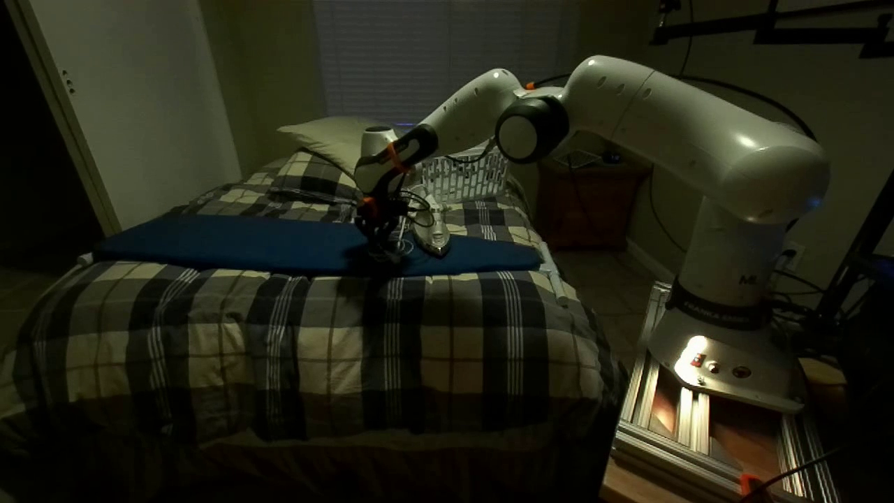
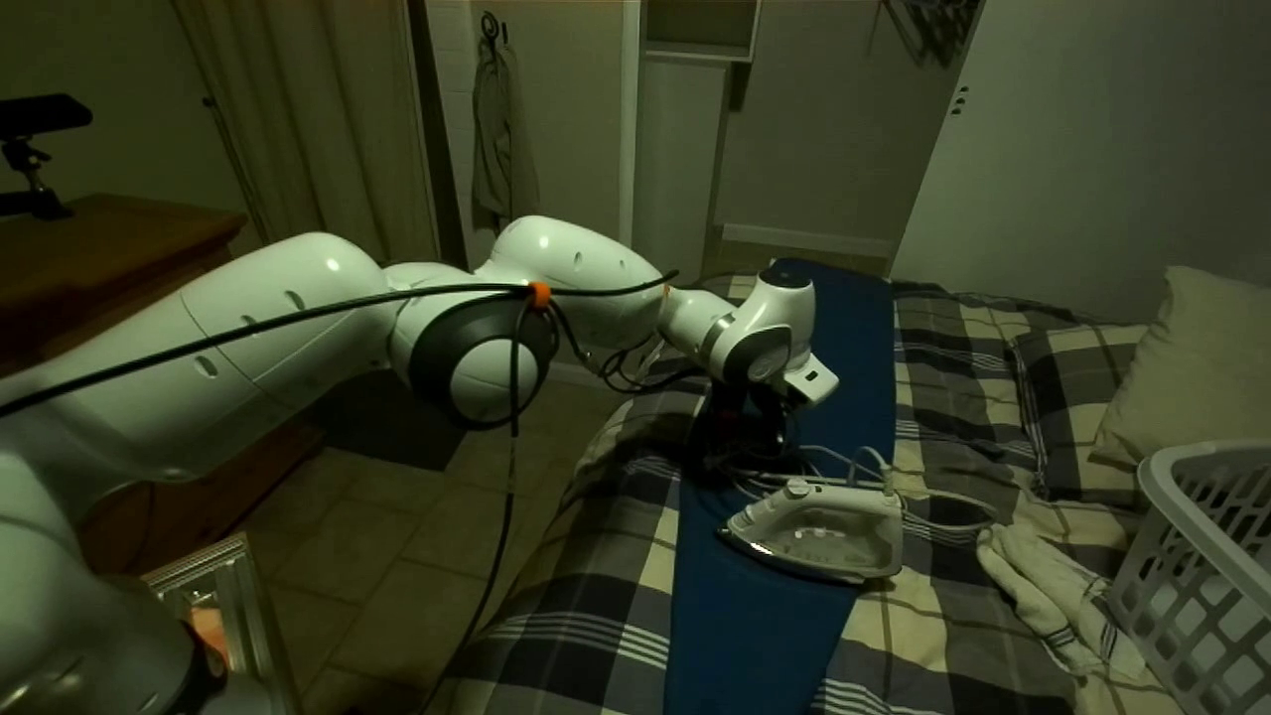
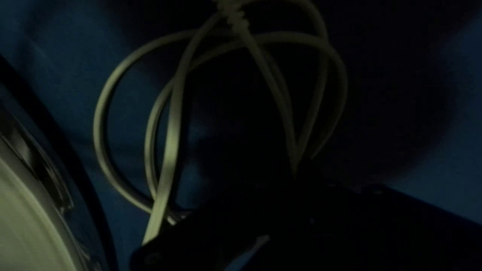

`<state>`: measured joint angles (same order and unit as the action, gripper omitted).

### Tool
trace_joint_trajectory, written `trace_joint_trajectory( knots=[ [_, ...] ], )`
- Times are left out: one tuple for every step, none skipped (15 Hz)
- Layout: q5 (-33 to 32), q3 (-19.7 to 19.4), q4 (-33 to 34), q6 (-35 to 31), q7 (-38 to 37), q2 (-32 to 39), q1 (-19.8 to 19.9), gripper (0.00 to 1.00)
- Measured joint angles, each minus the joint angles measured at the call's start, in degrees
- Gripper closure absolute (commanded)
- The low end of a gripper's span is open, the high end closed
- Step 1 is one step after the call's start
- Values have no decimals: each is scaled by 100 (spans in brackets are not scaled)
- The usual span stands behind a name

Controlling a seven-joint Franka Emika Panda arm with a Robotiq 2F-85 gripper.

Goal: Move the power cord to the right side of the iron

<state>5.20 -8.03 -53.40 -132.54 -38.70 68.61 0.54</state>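
Observation:
The pale iron lies on the dark blue ironing board, seen in both exterior views (image 1: 431, 232) (image 2: 822, 531); its edge fills the lower left of the wrist view (image 3: 28, 222). The pale power cord (image 3: 174, 131) is in loose loops beside the iron, and part of it loops behind the iron's rear (image 2: 993, 511). My dark gripper (image 3: 297, 180) is low over the board (image 1: 377, 241), beside the iron. Several cord strands run together into its fingertips, which look shut on the cord. The fingers are in deep shadow, so their exact contact is hard to see.
The blue ironing board (image 1: 244, 241) lies across a bed with a plaid cover (image 1: 447, 335). A white slatted basket (image 2: 1211, 536) stands near the pillow (image 2: 1192, 367). White socks (image 2: 1043, 586) lie between the iron and the basket.

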Motion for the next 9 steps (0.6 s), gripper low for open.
trace_joint_trajectory(
  knots=[
    [0,-1,5,52,-55,2,8,94],
    [0,-1,12,87,-102,3,15,93],
    [0,-1,25,135,-149,4,23,93],
    [0,-1,41,199,-190,4,31,92],
    [0,-4,62,253,-230,4,38,68],
    [0,-8,86,290,-244,5,43,67],
    [-1,-9,112,330,-246,5,49,64],
    [-1,-15,128,354,-250,5,52,56],
    [-2,-18,133,369,-251,5,56,50]
  ],
)
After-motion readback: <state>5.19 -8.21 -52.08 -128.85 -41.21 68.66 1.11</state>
